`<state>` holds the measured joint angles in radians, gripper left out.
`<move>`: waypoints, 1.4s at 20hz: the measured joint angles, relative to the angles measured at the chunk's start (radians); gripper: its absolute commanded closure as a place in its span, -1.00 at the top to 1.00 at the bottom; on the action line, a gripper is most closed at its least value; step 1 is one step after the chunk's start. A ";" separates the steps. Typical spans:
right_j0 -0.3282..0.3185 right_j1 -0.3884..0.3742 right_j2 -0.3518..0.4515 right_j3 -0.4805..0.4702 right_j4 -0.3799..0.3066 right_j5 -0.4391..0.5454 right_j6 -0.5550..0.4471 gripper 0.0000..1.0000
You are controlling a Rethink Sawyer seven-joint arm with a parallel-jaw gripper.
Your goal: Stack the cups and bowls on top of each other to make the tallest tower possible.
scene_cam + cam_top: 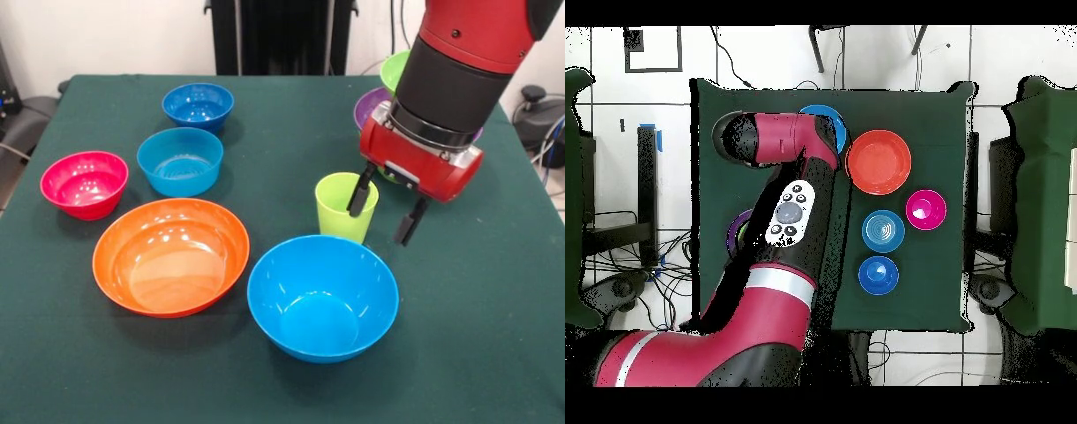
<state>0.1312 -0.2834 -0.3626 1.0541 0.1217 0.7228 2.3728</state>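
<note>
I've got the gripper (pixel 386 212) spread open in the air, to the right of the green cup (pixel 345 206) and nearer the camera. Both fingers are outside its rim.

In the front view, five bowls and a cup (pixel 340 216) are spread over the table (pixel 79 371). The front large bowl (pixel 322 298) is set nearest the camera, right of centre, and the left large bowl (pixel 170 256) is placed just beside it on the left. The cup is stood upright just behind the front large bowl. The left small bowl (pixel 84 184) is found behind the left large bowl; the middle small bowl (pixel 180 161) is to its right, and the far small bowl (pixel 198 106) lies behind that one. The tower (pixel 369 106) is placed at the far right, largely hidden behind the arm. The gripper (pixel 386 208) is held above the table, to the cup's right and nearer the camera, with neither finger inside the cup.
</note>
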 measured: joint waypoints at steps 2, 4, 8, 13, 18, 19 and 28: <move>0.000 -0.015 0.000 0.026 0.000 0.000 0.000 1.00; 0.000 -0.025 0.000 0.039 -0.002 0.000 0.000 1.00; 0.000 -0.041 0.001 0.055 -0.017 0.000 0.000 1.00; 0.000 -0.056 0.005 0.066 -0.046 -0.002 0.000 1.00; 0.000 -0.064 0.013 0.078 -0.069 -0.020 0.000 1.00; 0.000 -0.065 0.014 0.081 -0.071 -0.025 0.000 1.00; 0.000 -0.071 0.028 0.126 -0.088 -0.109 0.000 1.00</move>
<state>0.1313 -0.3543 -0.3345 1.1800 0.0340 0.6140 2.3728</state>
